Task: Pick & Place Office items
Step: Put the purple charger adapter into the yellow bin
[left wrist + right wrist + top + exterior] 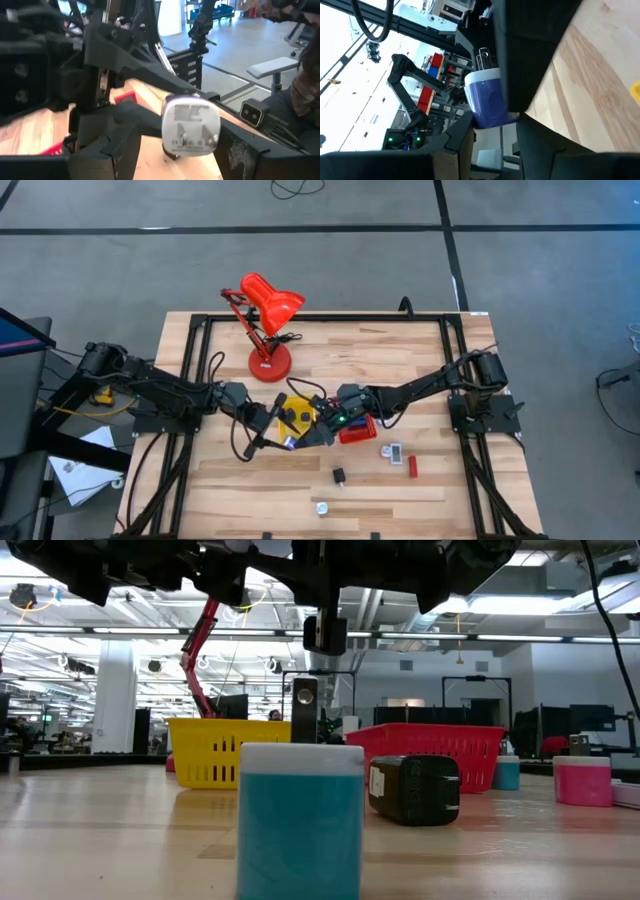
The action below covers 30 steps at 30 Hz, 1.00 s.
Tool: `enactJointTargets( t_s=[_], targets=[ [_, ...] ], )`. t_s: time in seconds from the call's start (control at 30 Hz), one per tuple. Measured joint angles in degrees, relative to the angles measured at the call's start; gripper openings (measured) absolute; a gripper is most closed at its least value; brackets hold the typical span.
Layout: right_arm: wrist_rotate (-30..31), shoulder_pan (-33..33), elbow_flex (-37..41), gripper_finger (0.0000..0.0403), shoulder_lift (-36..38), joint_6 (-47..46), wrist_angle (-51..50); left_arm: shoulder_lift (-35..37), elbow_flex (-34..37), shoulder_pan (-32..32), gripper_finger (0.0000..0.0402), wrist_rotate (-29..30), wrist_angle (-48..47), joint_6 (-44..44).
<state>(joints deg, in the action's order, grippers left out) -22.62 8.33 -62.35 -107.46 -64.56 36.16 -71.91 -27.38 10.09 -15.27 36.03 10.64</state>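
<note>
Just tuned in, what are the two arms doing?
Both arms meet above the table by the yellow tray. The right gripper holds a small blue item with a white cap. The left gripper is at a white plug adapter; whether it grips it is unclear. A black piece and a red piece lie loose on the table.

Floor (560, 270): grey concrete around my counter, crossed by dark lines.
Counter (400, 345): pale wood planks in a black frame.
Ceiling (120, 610): I look out under rows of bright strip lights and exposed ducts.
Room beyond: white pillar (113, 695), desks with dark monitors (585, 720).
Cable (297, 187): coiled on the floor.
</note>
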Motion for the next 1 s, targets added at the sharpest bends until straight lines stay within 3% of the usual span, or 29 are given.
enactJointTargets(
  t_s=[0.23, 0.7, 1.0],
  targets=[
    [0.7, 0.0, 0.0, 0.0123, 0.0, -0.2, 0.1, 3.6, 0.0, 0.0, 0.0195, 0.2, -3.6, 0.0],
    [1.7, -0.5, 0.1, 0.0123, 0.0, 0.0, 0.4, 2.2, 0.0, 0.0, 0.0128, 0.8, -3.6, 0.6],
    [-0.1, -0.5, 0.0, 0.0144, 0.0, 2.2, 0.1, 2.2, 0.0, 0.0, 0.0143, 0.9, -3.6, 1.1]
  ],
)
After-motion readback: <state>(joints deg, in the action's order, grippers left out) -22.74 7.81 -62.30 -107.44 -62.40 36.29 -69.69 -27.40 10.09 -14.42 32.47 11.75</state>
